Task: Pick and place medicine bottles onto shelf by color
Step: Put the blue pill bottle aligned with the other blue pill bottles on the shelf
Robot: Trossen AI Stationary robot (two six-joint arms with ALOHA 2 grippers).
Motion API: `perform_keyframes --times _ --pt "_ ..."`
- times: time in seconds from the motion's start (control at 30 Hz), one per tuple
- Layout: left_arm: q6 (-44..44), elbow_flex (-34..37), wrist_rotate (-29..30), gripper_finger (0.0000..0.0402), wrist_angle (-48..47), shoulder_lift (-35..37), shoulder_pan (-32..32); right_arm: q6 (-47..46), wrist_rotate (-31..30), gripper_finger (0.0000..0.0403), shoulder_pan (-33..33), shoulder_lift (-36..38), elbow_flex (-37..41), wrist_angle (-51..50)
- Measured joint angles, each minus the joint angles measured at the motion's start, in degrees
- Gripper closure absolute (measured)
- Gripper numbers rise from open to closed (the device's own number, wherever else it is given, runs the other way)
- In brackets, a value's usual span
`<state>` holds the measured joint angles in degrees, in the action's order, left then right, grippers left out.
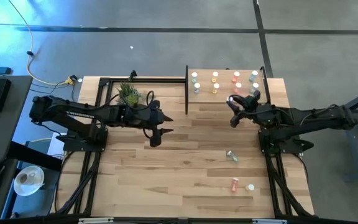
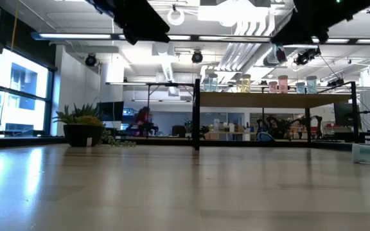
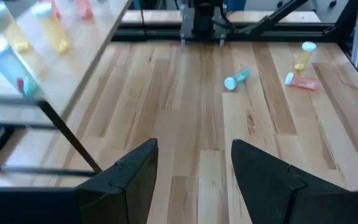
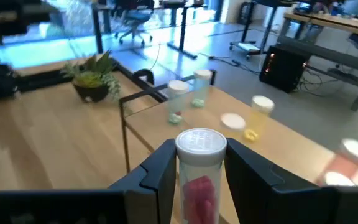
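Note:
The shelf [image 1: 229, 93] is a light wood board on a black frame at the table's far right. Several white-capped bottles [image 1: 215, 81] stand on it in two rows, also seen in the low view [image 2: 244, 83]. My right gripper [image 1: 234, 104] is shut on an orange-red bottle [image 4: 199, 180] over the shelf's near edge. My left gripper [image 1: 156, 134] is open and empty above the table's middle left; its wrist view [image 3: 194, 149] shows bare planks between the fingers. A teal bottle [image 1: 232, 155] and an orange-red bottle [image 1: 234, 184] lie on their sides on the table. A yellow one [image 1: 250, 186] stands beside them. My right gripper pinches the orange-red bottle's body [image 4: 197, 186] between its two fingers, just below the white cap [image 4: 201, 142]. The fingers come from the table's right side. The bottle stands upright in the hold, cap up, lifted clear above the shelf board [image 4: 278, 143].
A small potted plant [image 1: 129, 93] stands at the far left, beside the shelf's black frame [image 1: 186, 90]. Bare planks lie between the arms and toward the near edge. The room beyond the table shows desks and chairs.

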<state>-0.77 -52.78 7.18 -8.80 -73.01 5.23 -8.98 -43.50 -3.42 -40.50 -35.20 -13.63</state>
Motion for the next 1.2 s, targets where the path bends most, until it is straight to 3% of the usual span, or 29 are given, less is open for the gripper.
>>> perform_keyframes --times 0.23,0.73,0.9,1.2 --pt "-0.55 0.62 0.02 0.0209 0.13 0.0 -0.17 -2.67 -4.81 0.029 -0.36 6.39 5.97 2.13" --pt "0.47 0.62 0.04 0.0209 0.13 0.0 -0.17 -13.82 -32.58 0.029 -7.55 8.59 9.46 -2.2" --pt "0.98 0.62 -0.55 0.0209 0.11 0.0 -0.18 -20.32 -37.1 0.029 -7.96 8.62 9.46 -7.45" --pt "0.98 0.62 -0.76 0.0209 0.09 0.0 -0.2 -36.15 -39.49 0.029 -7.93 8.6 9.46 -22.3"
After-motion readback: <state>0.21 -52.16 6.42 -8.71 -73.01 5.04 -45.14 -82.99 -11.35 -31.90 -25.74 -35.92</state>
